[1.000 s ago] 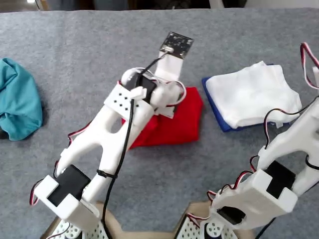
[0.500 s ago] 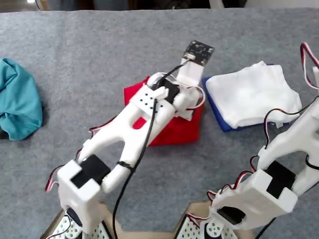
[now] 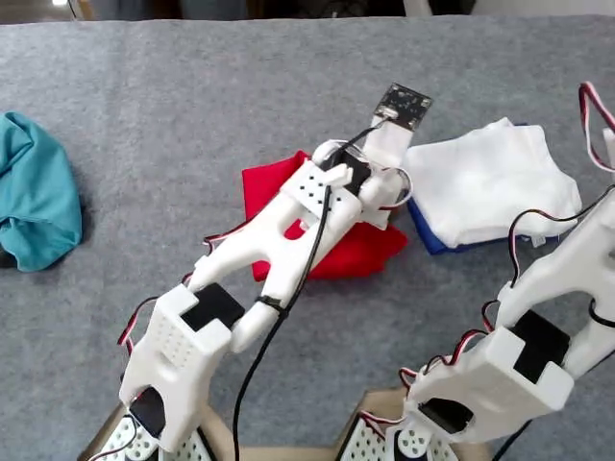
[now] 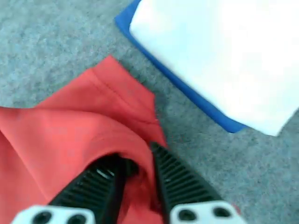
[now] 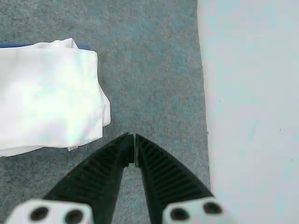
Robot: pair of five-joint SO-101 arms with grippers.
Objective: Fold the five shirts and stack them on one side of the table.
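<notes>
ok so biggest first: the grey felt tabletop [image 3: 144, 106], everything lies on it. The left arm [image 3: 279, 240] is stretched diagonally out over the middle, prob bc the red shirt lies mid-table and it needs the reach. The right arm [image 3: 538, 327] is tucked back on its own side, imo parked so it's not in the way.

The white shirt [image 3: 485, 178] is folded and sits on top of a folded blue shirt [image 3: 423, 229], w/ just a blue rim peeking out underneath. That's the stack, over on the right side, so I'd guess that's where finished ones go. The teal shirt [image 3: 34, 192] is a crumpled lump at the far left edge, well apart from the rest and not folded yet.

The red shirt [image 3: 261, 184] is folded-ish and lies just beside the stack, w/ a thin gap of grey between its corner and the blue rim. My read: it's next to go on top of the white one.

The left pincer [image 4: 136, 157] is narrow, clamped on a bunched fold at the red shirt's edge nearest the stack. Grabbing that edge makes sense, the rest can trail flat behind it. The right pincer [image 5: 134, 148] is pressed closed w/ nothing in it, hanging over bare grey just beside the white shirt.
</notes>
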